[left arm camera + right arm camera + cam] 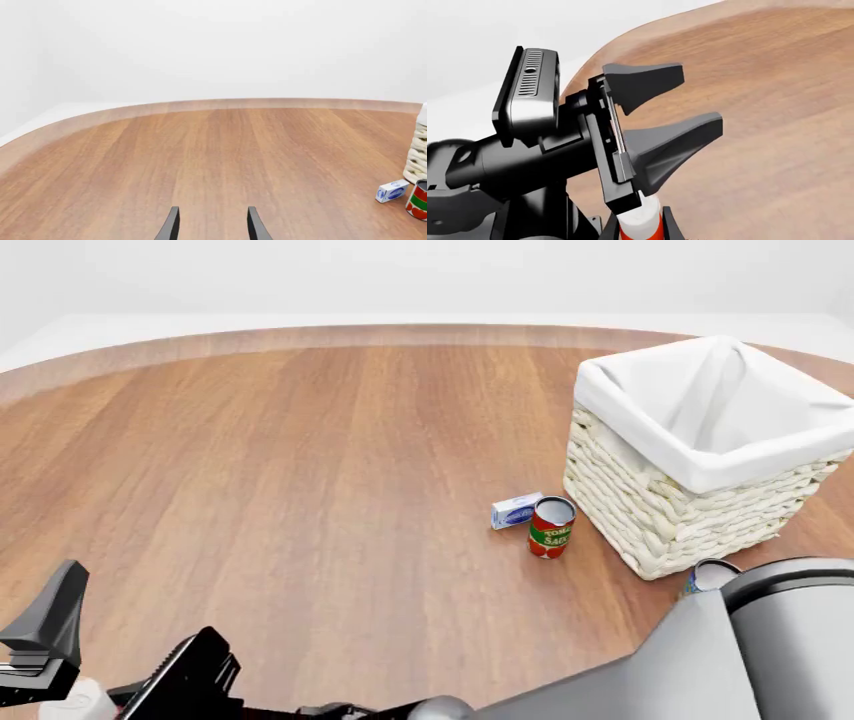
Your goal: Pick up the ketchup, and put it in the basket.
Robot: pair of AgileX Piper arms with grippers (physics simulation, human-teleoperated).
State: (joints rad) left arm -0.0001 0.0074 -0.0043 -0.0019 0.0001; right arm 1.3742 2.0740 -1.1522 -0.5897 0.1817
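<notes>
The right gripper [640, 226] was clamped on the ketchup [639, 222] near the table's front edge — well short of the basket [667, 510]; the left gripper [212, 223] stood open, empty.

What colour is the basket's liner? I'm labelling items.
White: the cloth liner folds over the cream woven basket, best seen in the front view.

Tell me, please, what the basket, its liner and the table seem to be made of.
The basket looks like cream woven wicker: its walls show rows of plaited strands. The liner looks like soft white cloth, matte, folded over the rim with creases. The table looks like brown wood with long grain streaks and a smooth finish, possibly only veneer.
</notes>
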